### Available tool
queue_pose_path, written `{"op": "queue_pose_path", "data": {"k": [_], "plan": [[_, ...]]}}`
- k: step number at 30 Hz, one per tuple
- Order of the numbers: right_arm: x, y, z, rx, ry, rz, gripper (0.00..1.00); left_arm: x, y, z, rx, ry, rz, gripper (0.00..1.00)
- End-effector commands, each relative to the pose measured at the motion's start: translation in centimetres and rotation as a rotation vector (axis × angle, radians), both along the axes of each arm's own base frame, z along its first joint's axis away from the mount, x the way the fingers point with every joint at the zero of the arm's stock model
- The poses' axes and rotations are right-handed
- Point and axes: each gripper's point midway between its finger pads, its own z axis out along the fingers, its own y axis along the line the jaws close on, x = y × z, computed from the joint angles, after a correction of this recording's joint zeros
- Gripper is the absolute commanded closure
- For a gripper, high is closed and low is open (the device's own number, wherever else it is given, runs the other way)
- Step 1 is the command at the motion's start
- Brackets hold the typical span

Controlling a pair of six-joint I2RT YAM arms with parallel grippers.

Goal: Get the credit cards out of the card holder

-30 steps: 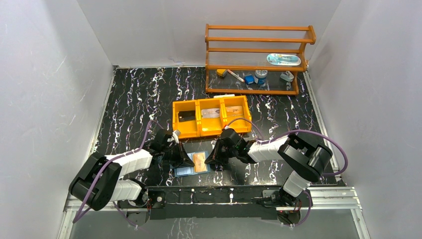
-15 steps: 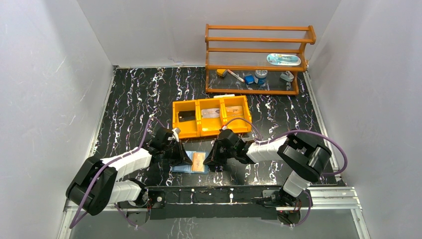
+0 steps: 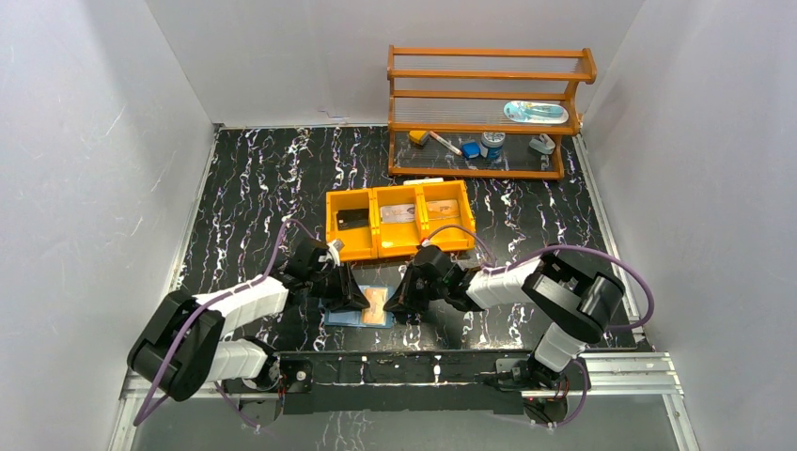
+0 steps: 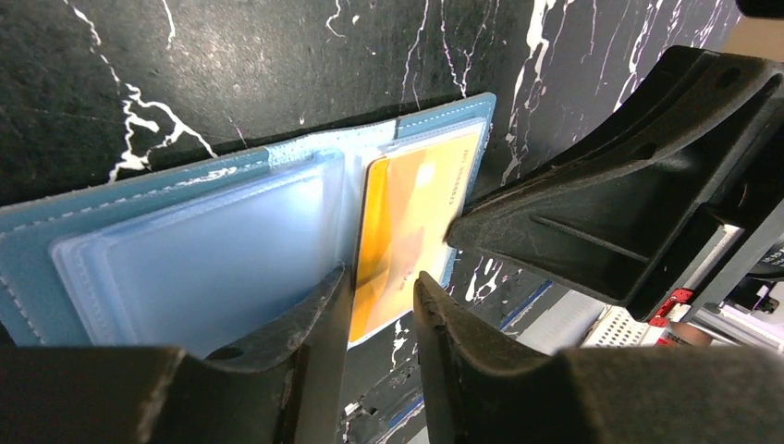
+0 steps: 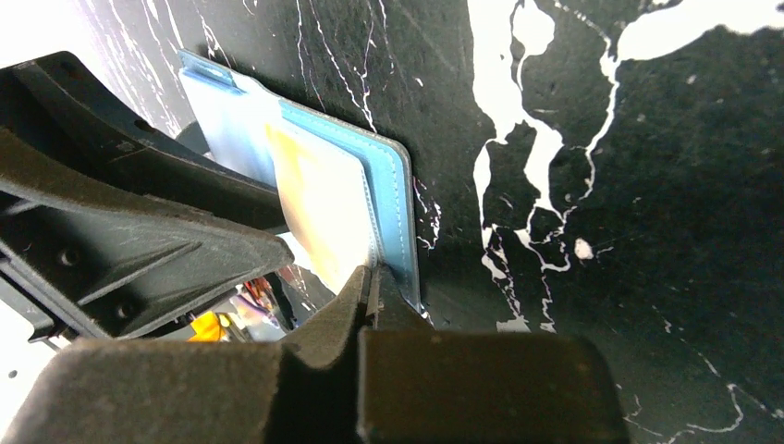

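Left wrist view: slate-blue two-leaf card holder (image 4: 120, 199) lies open on the black marbled table (image 4: 231, 74), with the thin orange credit card (image 4: 411, 213) slotted in its right leaf. Extraction is beginning. The left gripper (image 4: 379, 287), narrowly parted and empty, sits at the card's edge, while the closed right gripper (image 5: 373, 282) pins the holder's rim. The next move probably calls for nipping the card and sliding it out.

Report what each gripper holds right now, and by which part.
Nothing clearly held. Left fingers stand apart over the orange card's near edge; right fingers, shut, touch the card holder's edge; a pinch there cannot be told.
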Motion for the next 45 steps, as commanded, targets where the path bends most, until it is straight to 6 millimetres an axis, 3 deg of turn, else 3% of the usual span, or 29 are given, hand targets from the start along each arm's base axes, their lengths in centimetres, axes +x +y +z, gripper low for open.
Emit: {"op": "queue_pose_path", "data": {"k": [1, 7, 13, 19, 24, 26, 30, 33, 39, 45], "plan": [[-1.5, -0.6, -2.0, -0.016, 0.072, 0.007, 1.00, -1.0, 0.9, -2.2, 0.070, 0.062, -0.008, 0.71], [-1.5, -0.4, -2.1, -0.005, 0.073, 0.009, 1.00, -1.7, 0.5, -2.9, 0.025, 0.078, -0.012, 0.84], [-1.3, 0.0, -2.1, -0.021, 0.061, 0.033, 1.00, -1.4, -2.5, 0.1, -0.145, 0.018, -0.121, 0.99], [-1.1, -0.3, -1.9, -0.041, 0.047, 0.029, 1.00, -0.4, -2.9, 2.2, -0.136, -0.037, -0.134, 1.00], [-0.6, -0.3, -0.9, -0.037, 0.016, 0.018, 0.80, -0.2, -2.0, 2.5, -0.071, -0.052, -0.120, 1.00], [-0.4, 0.0, -0.3, -0.021, -0.004, 0.030, 0.78, -0.2, -1.9, 2.7, -0.068, -0.055, -0.117, 1.00], [0.1, 0.6, 0.5, -0.020, -0.030, 0.048, 0.90, -0.3, -2.0, 3.0, -0.078, -0.056, -0.127, 1.00], [0.2, -0.3, -0.1, -0.090, -0.031, 0.041, 1.00, -0.2, -2.0, 3.2, -0.077, -0.062, -0.126, 1.00], [0.0, -1.5, -0.6, -0.125, -0.030, 0.015, 1.00, 0.5, -1.1, 3.6, -0.011, -0.105, -0.100, 1.00], [-0.3, -1.4, -1.0, -0.108, -0.008, 0.012, 1.00, 0.7, -0.6, 3.9, 0.021, -0.124, -0.089, 1.00]]}}
